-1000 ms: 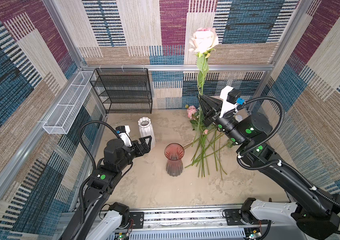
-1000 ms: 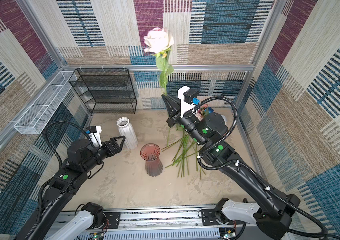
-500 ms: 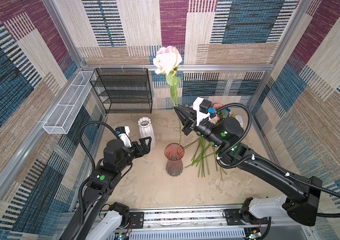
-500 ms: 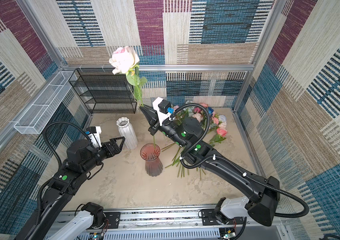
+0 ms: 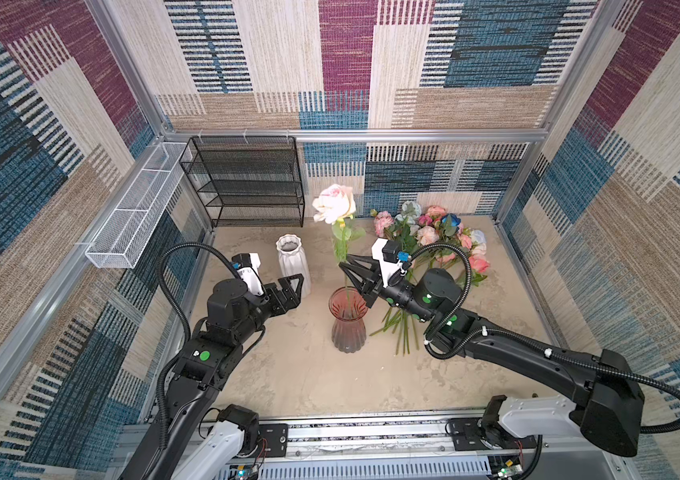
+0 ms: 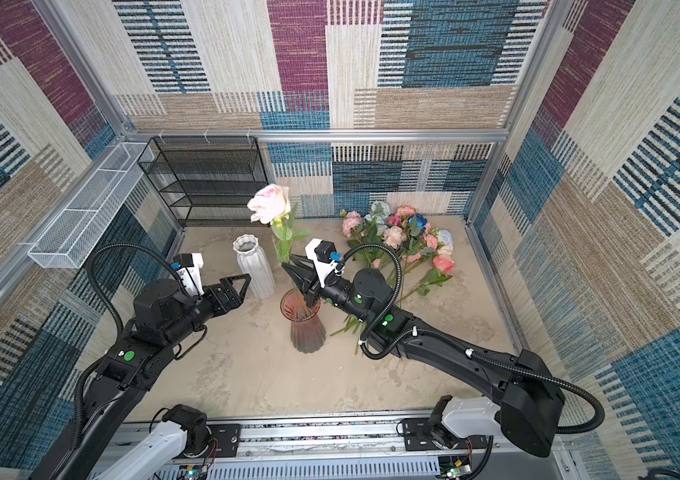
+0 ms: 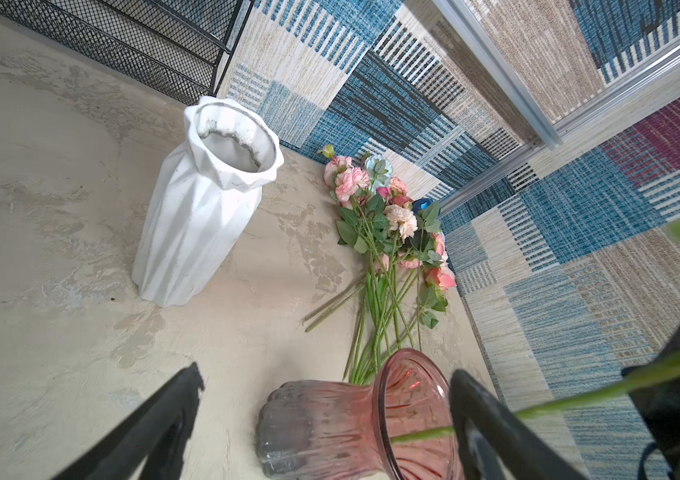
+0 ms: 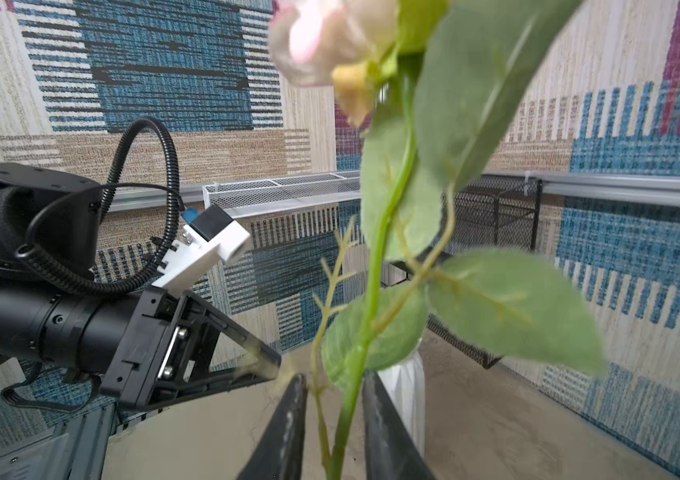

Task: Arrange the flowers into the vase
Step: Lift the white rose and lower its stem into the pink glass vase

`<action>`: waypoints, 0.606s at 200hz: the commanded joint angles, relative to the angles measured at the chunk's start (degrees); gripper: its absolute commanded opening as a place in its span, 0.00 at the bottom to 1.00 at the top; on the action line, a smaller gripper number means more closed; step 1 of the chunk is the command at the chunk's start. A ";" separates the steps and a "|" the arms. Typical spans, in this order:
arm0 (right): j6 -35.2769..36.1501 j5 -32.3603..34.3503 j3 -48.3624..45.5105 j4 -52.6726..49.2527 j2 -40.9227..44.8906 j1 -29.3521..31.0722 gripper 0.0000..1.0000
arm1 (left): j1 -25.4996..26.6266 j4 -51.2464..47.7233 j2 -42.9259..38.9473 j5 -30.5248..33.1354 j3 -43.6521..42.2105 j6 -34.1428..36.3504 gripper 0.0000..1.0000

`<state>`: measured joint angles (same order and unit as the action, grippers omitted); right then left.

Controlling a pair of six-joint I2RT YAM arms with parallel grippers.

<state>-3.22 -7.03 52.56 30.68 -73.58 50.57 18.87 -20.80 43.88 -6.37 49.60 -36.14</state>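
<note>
Moved: rose [image 5: 334,203] carried left and down, stem now upright inside pink vase [image 5: 346,322] | right gripper [image 5: 350,274] just above rim, jaws slightly parted around stem | left gripper [image 5: 294,291] wide open, empty, farther from vase

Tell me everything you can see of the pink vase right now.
The pink vase is ribbed, translucent glass: a flared pink-red mouth, a narrow neck and a wider body fading to smoky grey at the base. It stands upright and looks intact, on the table near the middle, apart from the white vase behind it to the left. The green stem of the rose runs in through its mouth; no other flower is in it.
</note>
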 commanded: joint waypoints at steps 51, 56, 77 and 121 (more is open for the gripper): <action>-5.72 0.84 2.14 -15.46 0.62 -0.03 0.54 | 0.02 1.00 2.32 -2.15 0.32 -0.73 0.95; -5.69 0.60 1.91 -16.11 1.15 -0.01 0.56 | 0.01 0.74 2.51 -2.15 0.48 -0.59 0.94; -5.96 0.11 1.56 -19.82 3.72 -0.03 0.64 | 0.01 0.24 2.95 -1.99 0.92 0.00 0.95; -9.40 3.25 0.20 -29.23 9.10 -2.64 0.65 | -0.07 -1.01 3.41 -0.97 1.89 1.05 0.95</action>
<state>-8.99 -5.91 53.60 8.43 -66.17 50.17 18.87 -21.30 47.07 -7.88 50.59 -36.27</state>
